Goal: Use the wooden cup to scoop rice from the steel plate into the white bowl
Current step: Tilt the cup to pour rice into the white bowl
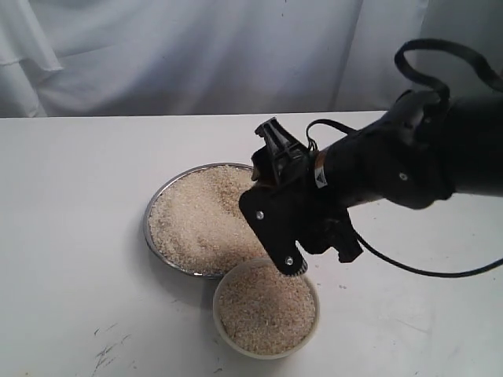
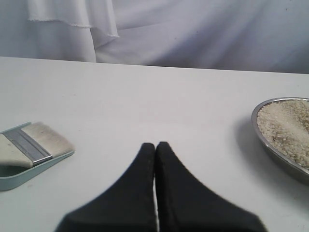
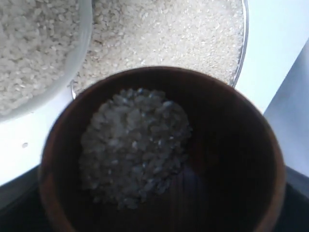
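1. My right gripper (image 1: 318,245) is clamped on the wooden cup (image 3: 231,159), with the jaws spread wide around its sides. From the exterior view my fingers hide the cup almost wholly.
2. I hold the cup off the white table (image 1: 71,236) with its mouth facing my wrist camera. A clump of rice (image 3: 133,145) lies against its dark inner wall and fills only part of it.
3. The white bowl (image 1: 218,302) sits just below my right fingertips, with its far rim under the nearer tip. Rice fills it close to the rim.
4. The steel plate (image 1: 151,224) lies beyond the bowl, on the side of this gripper toward my left arm, and rice covers it. Whether its rim touches the bowl I cannot tell.
5. Past the cup's lip, the bowl and the plate both lie lower than the cup.
6. My left gripper (image 2: 155,146) has its fingers pressed together with nothing between them, well above the table.
7. Ahead of it, a pale brush (image 2: 36,142) lies on a teal dustpan (image 2: 19,174) on the side away from my right arm. The plate's edge is on the other side, well apart from the fingertips.
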